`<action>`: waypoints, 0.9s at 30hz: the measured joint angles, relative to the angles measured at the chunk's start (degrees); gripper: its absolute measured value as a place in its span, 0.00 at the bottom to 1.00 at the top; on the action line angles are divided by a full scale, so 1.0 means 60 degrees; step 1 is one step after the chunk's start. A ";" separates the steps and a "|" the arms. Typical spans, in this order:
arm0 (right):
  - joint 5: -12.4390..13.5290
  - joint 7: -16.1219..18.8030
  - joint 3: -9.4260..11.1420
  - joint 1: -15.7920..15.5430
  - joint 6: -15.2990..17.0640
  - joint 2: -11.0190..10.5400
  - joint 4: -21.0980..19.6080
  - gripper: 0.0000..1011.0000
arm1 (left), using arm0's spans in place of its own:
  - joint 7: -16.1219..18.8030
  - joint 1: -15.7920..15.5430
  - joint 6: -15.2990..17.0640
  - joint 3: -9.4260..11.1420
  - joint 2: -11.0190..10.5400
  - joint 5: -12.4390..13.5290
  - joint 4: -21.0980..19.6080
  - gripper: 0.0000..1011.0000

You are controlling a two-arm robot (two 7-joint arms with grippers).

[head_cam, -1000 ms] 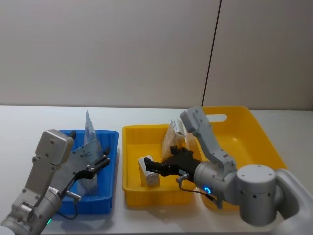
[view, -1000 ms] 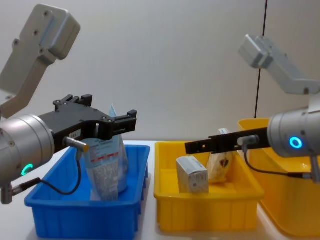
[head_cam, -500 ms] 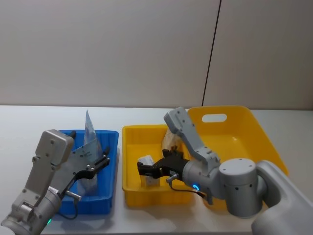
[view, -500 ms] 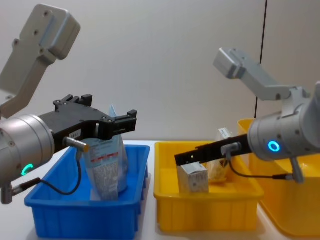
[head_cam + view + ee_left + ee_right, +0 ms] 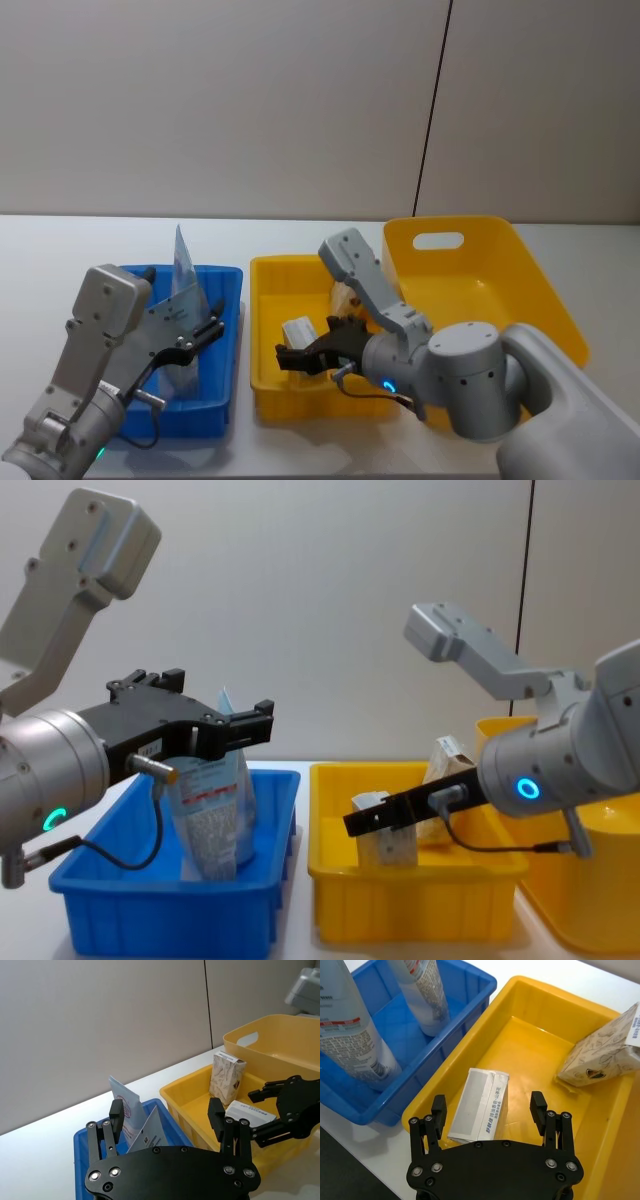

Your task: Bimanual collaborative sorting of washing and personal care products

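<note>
My right end effector (image 5: pixel 488 1104) is above the small yellow bin (image 5: pixel 535 1045) with its fingers spread wide apart, one on each side of the small grey-white carton (image 5: pixel 480 1105), which lies on its side on the bin floor near the wall next to the blue bin (image 5: pixel 470 990). From my right wrist view there is a gap between each finger and the carton, so nothing is clamped. In the chest view that end effector (image 5: pixel 365 815) sits just in front of the carton (image 5: pixel 392 848), with the cream carton with the dark emblem (image 5: pixel 440 760) leaning farther back in the same bin. The right wrist view shows the cream carton (image 5: pixel 600 1057) tilted against the far wall, apart from the grey-white one. My left end effector (image 5: pixel 166 1115) hangs over the blue bin, fingers also well apart and holding nothing. The pale blue-white refill pouch (image 5: pixel 124 1109) stands upright in that bin just beyond it, and a second pale printed pack (image 5: pixel 150 1132) stands beside it. In the head view the large yellow bin (image 5: pixel 480 270) rests on the surface (image 5: pixel 100 245) to the right of the small yellow one.
</note>
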State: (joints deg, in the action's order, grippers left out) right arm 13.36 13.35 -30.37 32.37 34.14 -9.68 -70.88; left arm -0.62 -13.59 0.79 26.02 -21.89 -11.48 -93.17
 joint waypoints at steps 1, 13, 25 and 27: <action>-0.0010 0.0005 -0.0007 0.0010 0.0008 0.0010 0.0027 0.99 | 0.0000 0.0000 0.0000 0.0000 0.0000 0.0001 -0.0001 0.99; -0.0122 0.0039 -0.0039 0.0121 0.0036 0.0201 0.0365 0.99 | 0.0000 0.0000 0.0000 0.0000 0.0000 0.0000 0.0000 0.99; -0.0282 -0.0179 0.0064 0.0131 -0.0064 0.0310 0.0407 0.99 | 0.0000 0.0000 0.0000 0.0000 -0.0001 0.0001 0.0000 0.99; -0.0301 -0.0203 0.0077 0.0131 -0.0083 0.0324 0.0407 0.94 | 0.0000 0.0000 0.0000 0.0000 0.0000 0.0001 -0.0001 0.99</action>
State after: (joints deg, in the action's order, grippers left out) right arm 11.56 12.13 -29.91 33.16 33.64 -7.74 -68.43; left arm -0.62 -13.59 0.79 26.02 -21.90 -11.48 -93.18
